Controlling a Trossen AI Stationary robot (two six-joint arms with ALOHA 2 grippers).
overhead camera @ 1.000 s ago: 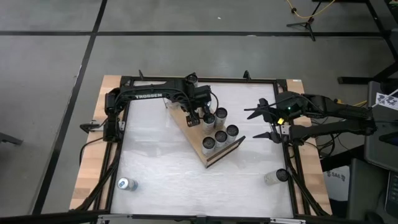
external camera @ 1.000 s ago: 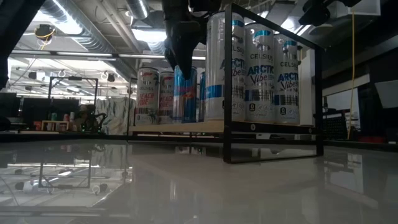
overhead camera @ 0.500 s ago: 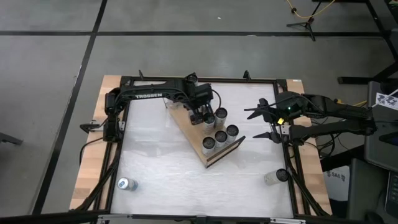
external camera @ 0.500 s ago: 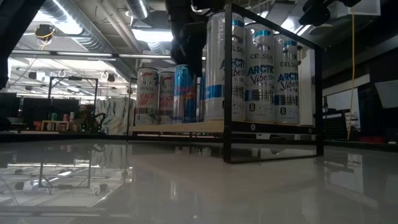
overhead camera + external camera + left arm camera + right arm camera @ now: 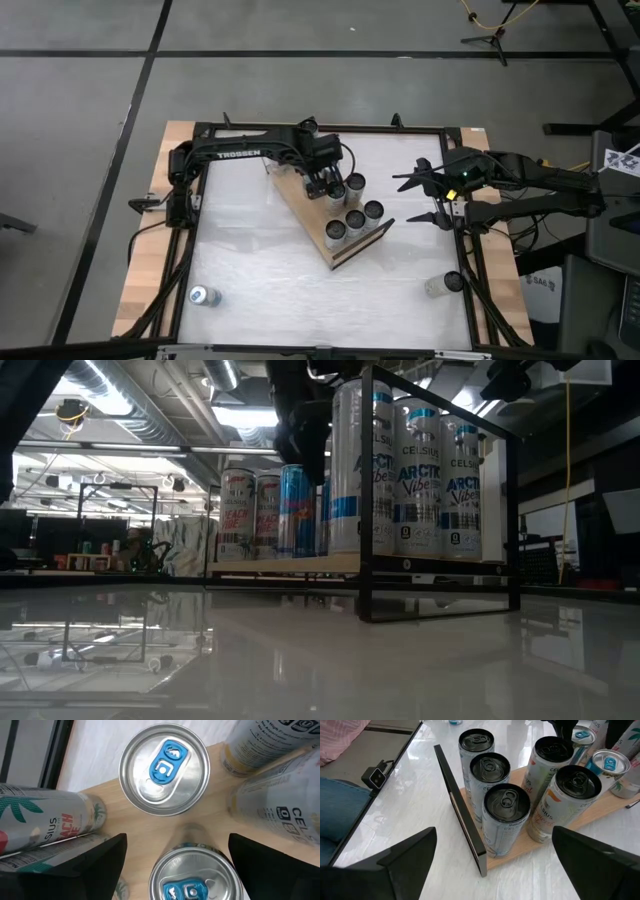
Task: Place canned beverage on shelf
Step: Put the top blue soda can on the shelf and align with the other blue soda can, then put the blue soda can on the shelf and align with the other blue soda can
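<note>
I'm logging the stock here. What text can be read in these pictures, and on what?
"TROSSEN": left arm.
"CELSIUS", "ARCTIC Vibe": tall white cans on the shelf.
"CEL": white can, cut off.
"SIUS", "PEACH": standing can.
Fine print on the cans: too small.

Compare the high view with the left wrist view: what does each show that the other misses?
Only the high view shows the whole table, the right gripper waiting open near the right edge, a can standing near the front left corner and another can near the front right corner. Only the left wrist view shows the blue tabs on two can tops and the left gripper's open fingers straddling the nearer one. Both show the shelf with upright cans on it, beneath the left gripper.
</note>
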